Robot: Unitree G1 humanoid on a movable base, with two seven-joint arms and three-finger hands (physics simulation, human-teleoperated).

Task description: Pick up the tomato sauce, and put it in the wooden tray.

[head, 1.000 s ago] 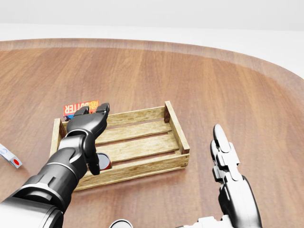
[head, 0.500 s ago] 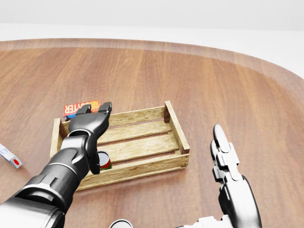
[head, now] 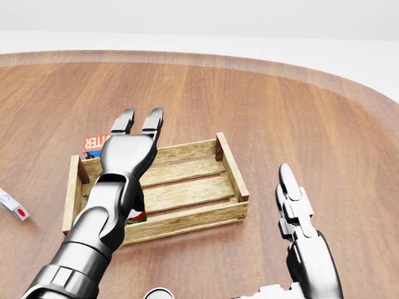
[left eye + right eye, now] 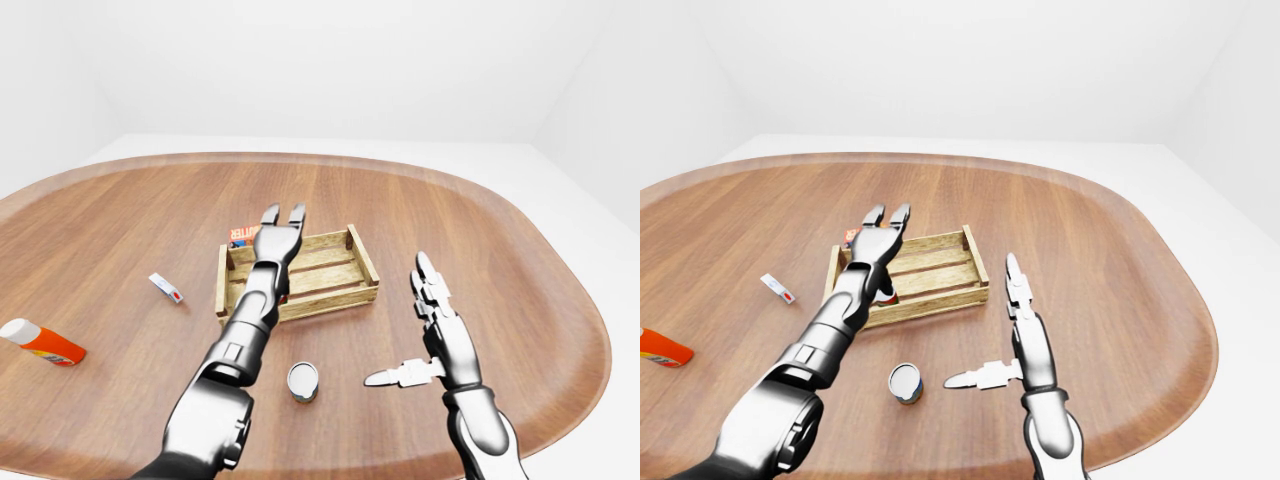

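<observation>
The wooden tray (image 3: 232, 167) lies on the brown table. The tomato sauce can (image 3: 137, 216), red with a green band, sits inside the tray at its lower left, mostly hidden by my left forearm. My left hand (image 3: 138, 118) is open with fingers stretched out, above the tray's upper left rim and apart from the can. My right hand (image 4: 425, 300) is open and empty, fingers straight and thumb out to the left, to the right of and below the tray.
A red butter box (image 3: 95, 144) lies just beyond the tray's upper left corner. Another can (image 4: 302, 381) stands below the tray. A small white item with a red dot (image 4: 166, 288) and an orange-and-white bottle (image 4: 40, 342) lie at the left.
My left hand has straightened its fingers and moved up in the view. The can stays in the tray. The right hand has not moved.
</observation>
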